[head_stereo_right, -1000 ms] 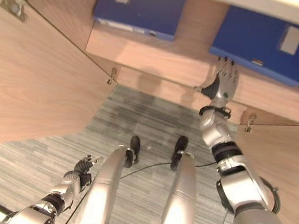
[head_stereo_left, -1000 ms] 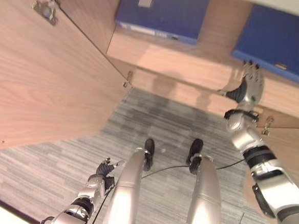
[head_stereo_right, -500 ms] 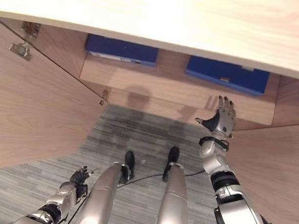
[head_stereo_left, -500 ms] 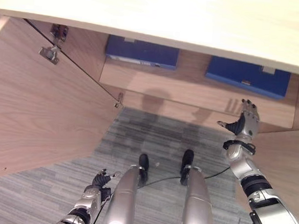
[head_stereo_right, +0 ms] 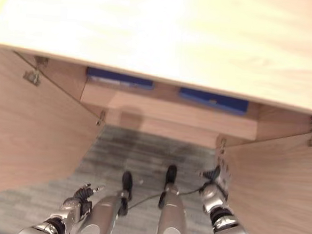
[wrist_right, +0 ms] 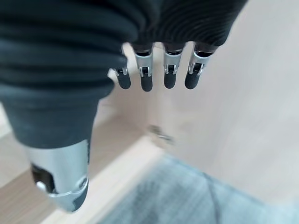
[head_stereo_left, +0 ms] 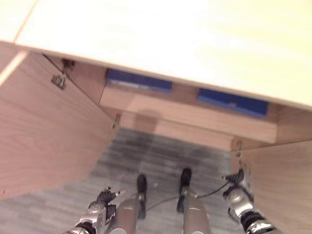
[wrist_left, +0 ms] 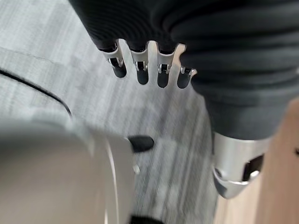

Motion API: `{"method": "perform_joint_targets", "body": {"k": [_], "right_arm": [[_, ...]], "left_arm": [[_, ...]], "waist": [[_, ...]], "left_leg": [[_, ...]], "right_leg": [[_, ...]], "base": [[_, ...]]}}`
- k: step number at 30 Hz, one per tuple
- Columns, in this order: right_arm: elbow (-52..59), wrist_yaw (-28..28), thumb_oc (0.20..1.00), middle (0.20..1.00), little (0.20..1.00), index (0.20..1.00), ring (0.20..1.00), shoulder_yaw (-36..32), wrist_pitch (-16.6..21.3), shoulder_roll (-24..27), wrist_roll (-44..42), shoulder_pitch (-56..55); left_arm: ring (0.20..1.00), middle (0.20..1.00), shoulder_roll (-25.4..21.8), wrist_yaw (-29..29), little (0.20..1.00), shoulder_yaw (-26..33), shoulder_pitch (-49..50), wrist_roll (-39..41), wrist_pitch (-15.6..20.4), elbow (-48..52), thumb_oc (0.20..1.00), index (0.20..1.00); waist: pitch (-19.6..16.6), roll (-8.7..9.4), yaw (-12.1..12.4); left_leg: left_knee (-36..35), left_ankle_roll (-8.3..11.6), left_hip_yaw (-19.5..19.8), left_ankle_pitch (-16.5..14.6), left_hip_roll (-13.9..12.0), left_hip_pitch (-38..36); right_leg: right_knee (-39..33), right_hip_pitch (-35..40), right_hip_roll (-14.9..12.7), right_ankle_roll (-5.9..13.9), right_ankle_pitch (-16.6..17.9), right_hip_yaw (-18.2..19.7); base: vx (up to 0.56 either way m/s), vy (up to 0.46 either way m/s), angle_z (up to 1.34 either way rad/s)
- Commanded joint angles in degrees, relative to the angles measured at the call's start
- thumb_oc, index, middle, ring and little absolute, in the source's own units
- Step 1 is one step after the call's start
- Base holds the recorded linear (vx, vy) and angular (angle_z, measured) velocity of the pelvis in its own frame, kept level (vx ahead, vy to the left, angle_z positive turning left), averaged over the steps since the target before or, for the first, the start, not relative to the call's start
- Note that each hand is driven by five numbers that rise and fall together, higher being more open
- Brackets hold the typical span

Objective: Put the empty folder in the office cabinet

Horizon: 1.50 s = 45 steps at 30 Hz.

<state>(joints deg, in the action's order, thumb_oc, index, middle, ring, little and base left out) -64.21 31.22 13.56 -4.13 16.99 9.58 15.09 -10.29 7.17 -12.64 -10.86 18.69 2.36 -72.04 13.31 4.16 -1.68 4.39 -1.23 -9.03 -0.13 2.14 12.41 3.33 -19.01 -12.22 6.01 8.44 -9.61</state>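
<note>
Open cabinet, 2 blue folders on shelf, both hands empty, fingers relaxed

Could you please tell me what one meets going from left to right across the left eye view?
Left cabinet door → left hand → left blue folder → right blue folder → right hand → right cabinet door.

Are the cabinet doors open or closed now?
Open: left door and right door swing outward, exposing two blue folders on the shelf.
</note>
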Motion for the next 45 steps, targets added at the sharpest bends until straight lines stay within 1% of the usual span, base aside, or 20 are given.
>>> {"method": "perform_joint_targets", "body": {"k": [1,5,9,12,14,17,19,21,22,23,25,27,29,31,34,37,39,40,42,45], "right_arm": [[-1.6,-4.6,1.0,1.0,1.0,1.0,1.0,0.8,1.4,1.4,-3.1,0.9],[-1.9,-9.0,1.0,1.0,1.0,1.0,1.0,-2.9,2.2,0.9,-5.5,-4.2],[-4.1,-11.6,1.0,1.0,1.0,1.0,1.0,-5.5,2.5,-0.4,-6.7,-8.2],[-6.1,-13.4,1.0,1.0,1.0,1.0,1.0,-6.3,2.4,-1.2,-7.6,-9.7],[-7.5,-14.2,1.0,1.0,1.0,1.0,1.0,-6.9,2.3,-1.5,-8.1,-10.5],[-9.6,-15.2,1.0,1.0,1.0,1.0,1.0,-7.1,1.9,-1.9,-9.2,-10.9],[-10.5,-15.9,1.0,1.0,1.0,1.0,1.0,-6.3,2.2,-2.4,-9.5,-11.5],[-10.8,-16.1,1.0,1.0,1.0,1.0,1.0,-5.9,2.3,-2.6,-9.5,-11.9],[-11.1,-16.2,1.0,1.0,1.0,1.0,1.0,-5.6,2.5,-2.6,-10.5,-12.3],[-11.3,-16.1,1.0,1.0,1.0,1.0,1.0,-5.8,2.6,-2.5,-11.0,-12.4],[-11.5,-16.0,1.0,1.0,1.0,1.0,1.0,-6.0,2.8,-2.4,-11.4,-12.8],[-11.7,-15.8,1.0,1.0,1.0,1.0,1.0,-6.9,3.3,-1.7,-12.9,-13.6],[-11.8,-15.6,1.0,1.0,1.0,1.0,1.0,-6.9,3.4,-1.4,-13.2,-13.7],[-11.8,-15.7,1.0,1.0,1.0,1.0,1.0,-6.7,3.5,-0.7,-13.7,-13.6],[-12.2,-15.6,1.0,1.0,1.0,1.0,1.0,-6.9,3.7,0.2,-14.4,-14.4],[-12.4,-16.1,1.0,1.0,1.0,1.0,1.0,-7.7,4.0,0.8,-14.8,-15.1],[-12.4,-16.3,1.0,1.0,1.0,1.0,1.0,-8.0,4.1,1.0,-15.0,-15.4],[-11.0,-16.3,1.0,1.0,1.0,1.0,1.0,-9.3,4.7,1.5,-16.0,-16.1],[-6.4,-15.4,1.0,1.0,1.0,1.0,1.0,-11.2,5.7,2.4,-17.2,-17.4],[-0.7,-14.8,1.0,1.0,1.0,1.0,1.0,-12.4,6.5,3.5,-17.3,-18.6]], "left_arm": [[1.0,1.0,-1.5,-0.6,1.0,0.3,2.6,-5.7,-0.1,-1.2,1.0,1.0],[1.0,1.0,-2.9,-0.2,1.0,5.0,5.6,-10.7,-1.9,-5.4,1.0,1.0],[1.0,1.0,-3.1,-1.3,1.0,7.7,8.6,-12.3,-2.1,-7.0,1.0,1.0],[1.0,1.0,-2.9,-2.2,1.0,8.4,9.7,-11.9,-2.3,-7.1,1.0,1.0],[1.0,1.0,-2.8,-2.5,1.0,8.7,9.9,-12.0,-2.4,-7.3,1.0,1.0],[1.0,1.0,-2.5,-3.0,1.0,8.8,10.2,-11.4,-2.4,-7.1,1.0,1.0],[1.0,1.0,-2.1,-3.1,1.0,9.0,10.3,-11.0,-2.3,-6.7,1.0,1.0],[1.0,1.0,-2.1,-3.2,1.0,9.1,10.4,-10.8,-2.3,-6.6,1.0,1.0],[1.0,1.0,-2.0,-3.3,1.0,9.1,10.0,-9.9,-2.3,-6.4,1.0,1.0],[1.0,1.0,-2.0,-3.4,1.0,9.2,9.8,-9.7,-2.3,-6.2,1.0,1.0],[1.0,1.0,-1.9,-3.4,1.0,9.2,9.8,-9.6,-2.3,-6.1,1.0,1.0],[1.0,1.0,-1.2,-3.5,1.0,9.5,9.5,-8.3,-2.6,-5.8,1.0,1.0],[1.0,1.0,-1.1,-3.4,1.0,9.3,9.3,-7.9,-2.6,-5.6,1.0,1.0],[1.0,1.0,-0.8,-3.6,1.0,9.3,8.8,-7.2,-2.5,-5.5,1.0,1.0],[1.0,1.0,-0.6,-3.4,1.0,9.3,8.5,-6.3,-2.4,-5.8,1.0,1.0],[1.0,1.0,-0.5,-3.9,1.0,9.4,8.7,-5.6,-2.6,-6.2,1.0,1.0],[1.0,1.0,-0.5,-3.9,1.0,9.3,8.8,-5.7,-2.6,-6.5,1.0,1.0],[1.0,1.0,-0.5,-4.2,1.0,8.8,8.5,-6.7,-2.9,-7.4,1.0,1.0],[1.0,1.0,-1.0,-4.0,1.0,8.8,8.6,-7.8,-2.9,-7.2,1.0,1.0],[1.0,1.0,-1.3,-3.9,1.0,9.2,8.7,-8.2,-3.0,-6.9,1.0,1.0]], "waist": [[-2.1,-1.48,-0.4],[-3.8,-5.22,1.2],[-6.6,-6.09,2.1],[-7.9,-5.87,3.1],[-9.0,-5.09,3.5],[-10.3,-4.26,4.0],[-10.9,-4.18,3.9],[-11.0,-3.94,3.8],[-10.5,-3.5,3.3],[-10.2,-3.51,3.0],[-10.0,-3.42,2.8],[-9.2,-2.98,1.5],[-8.5,-2.74,1.4],[-7.3,-2.33,1.4],[-7.3,-0.43,0.8],[-8.4,-0.09,0.7],[-9.1,-0.22,0.3],[-11.3,-1.13,-1.3],[-12.6,-0.89,-2.6],[-12.8,-0.78,-3.3]], "left_leg": [[-2.5,3.09,2.5,0.9,-0.3,0.6],[-7.7,2.21,-0.9,1.9,-2.4,-9.1],[-9.2,1.59,-3.6,1.7,-2.4,-11.3],[-9.4,1.46,-6.1,1.8,-2.6,-11.1],[-9.4,1.51,-7.6,2.0,-2.4,-10.7],[-9.0,2.21,-10.5,3.4,-3.5,-9.4],[-8.7,3.33,-13.4,5.5,-6.2,-8.5],[-8.5,3.91,-14.0,6.3,-7.2,-8.3],[-7.8,5.12,-14.0,8.4,-9.7,-7.3],[-7.3,5.75,-14.3,9.3,-10.9,-6.7],[-6.7,6.3,-14.4,10.0,-11.9,-6.1],[-1.8,7.42,-15.3,10.1,-15.5,-4.1],[1.0,7.79,-14.4,9.8,-16.2,-3.0],[5.5,7.41,-8.9,7.1,-15.3,-2.0],[12.1,4.93,-0.9,-0.3,-11.1,-3.1],[15.1,2.76,4.9,-5.3,-7.4,-5.6],[13.9,2.35,5.6,-6.5,-6.4,-6.7],[6.5,2.59,5.2,-6.6,-5.6,-10.5],[0.8,3.23,4.4,-5.8,-4.8,-12.3],[-1.5,3.22,4.0,-5.4,-4.1,-13.0]], "right_leg": [[-2.6,-2.1,-2.0,6.47,8.8,-2.2],[6.3,6.3,-5.9,5.35,1.2,-6.1],[11.1,10.5,-8.6,5.53,0.8,-5.6],[12.3,13.7,-11.3,6.02,1.7,-8.7],[11.1,16.0,-11.4,6.5,1.9,-10.5],[5.2,19.2,-8.6,7.13,-0.3,-12.7],[0.3,18.9,-3.2,5.2,-5.5,-11.5],[-1.3,19.2,-1.5,4.47,-6.4,-10.9],[-3.5,19.5,2.4,2.99,-8.1,-9.0],[-4.2,19.6,3.8,2.5,-8.4,-8.5],[-5.1,20.0,5.0,2.07,-8.5,-8.2],[-5.5,20.5,7.7,0.62,-9.5,-7.2],[-4.9,20.2,8.0,0.08,-9.8,-6.5],[-3.8,19.1,8.2,-0.95,-9.7,-4.9],[-3.5,18.0,7.9,-1.35,-7.9,-2.0],[-4.0,17.8,9.5,-1.22,-7.1,1.3],[-4.3,17.7,10.0,-1.1,-6.9,2.0],[-5.2,17.3,11.3,-0.49,-5.8,3.2],[-6.3,15.9,11.0,0.26,-3.9,4.0],[-6.6,15.1,10.8,0.85,-2.9,4.7]], "base": [[0.02,0.317,-0.31],[0.01,0.242,-0.8],[0.0,0.056,-0.84],[-0.06,-0.02,-0.28],[-0.06,-0.052,-0.41],[-0.12,-0.111,-0.65],[-0.16,-0.2,-1.09],[-0.08,-0.206,-0.99],[-0.1,-0.238,-0.62],[-0.1,-0.237,-0.42],[-0.1,-0.161,-0.33],[-0.17,-0.244,-0.29],[-0.12,-0.118,-0.19],[-0.18,-0.08,-0.38],[-0.12,-0.059,-0.6],[-0.01,-0.05,-0.69],[0.04,0.042,-0.69],[0.05,0.094,-0.17],[-0.02,0.145,-0.1],[-0.04,0.096,-0.29]]}}
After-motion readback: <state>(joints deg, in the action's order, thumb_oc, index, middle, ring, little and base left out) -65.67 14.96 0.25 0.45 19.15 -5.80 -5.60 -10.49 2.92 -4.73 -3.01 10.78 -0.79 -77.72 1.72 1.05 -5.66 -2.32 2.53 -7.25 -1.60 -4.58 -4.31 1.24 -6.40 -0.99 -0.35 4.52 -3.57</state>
